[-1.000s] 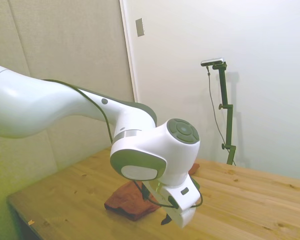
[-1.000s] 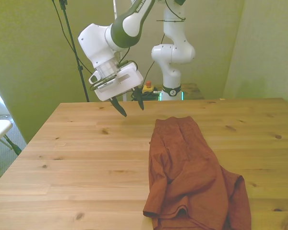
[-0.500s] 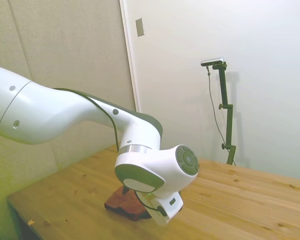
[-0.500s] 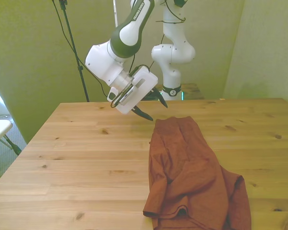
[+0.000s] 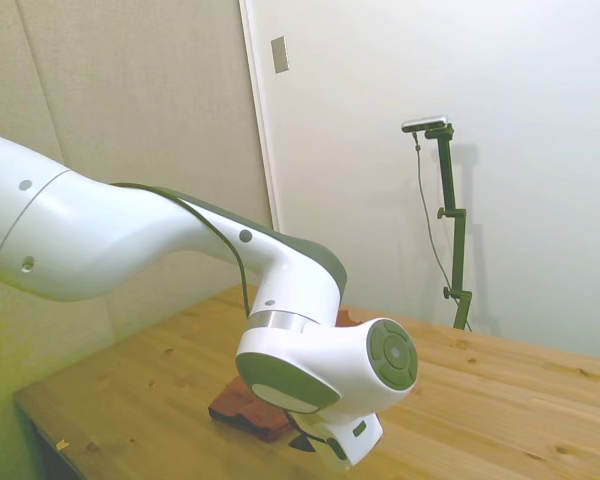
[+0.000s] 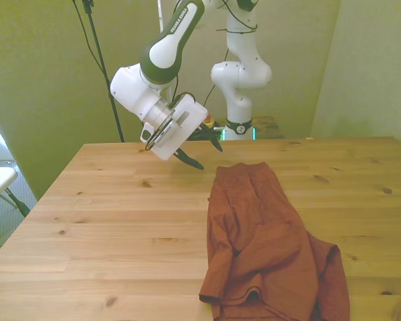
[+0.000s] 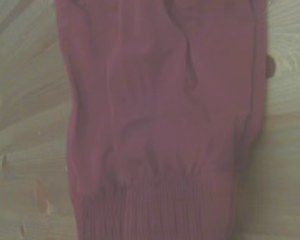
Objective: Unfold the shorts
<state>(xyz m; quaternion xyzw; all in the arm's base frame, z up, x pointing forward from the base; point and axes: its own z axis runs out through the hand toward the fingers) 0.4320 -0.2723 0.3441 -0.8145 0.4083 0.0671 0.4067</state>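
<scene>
One claw (image 6: 202,151), spread, above shorts (image 6: 264,234).

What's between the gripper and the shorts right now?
Nothing. In the front view only bare table lies between the open gripper and the far end of the shorts. The gripper is off the cloth.

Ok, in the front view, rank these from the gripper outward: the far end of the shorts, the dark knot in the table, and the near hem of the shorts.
From the open gripper:
1. Far end of the shorts: just below it, toward the front view's right.
2. Dark knot: in the table, on the front view's left.
3. Near hem of the shorts: at the table's near edge, farthest.
</scene>
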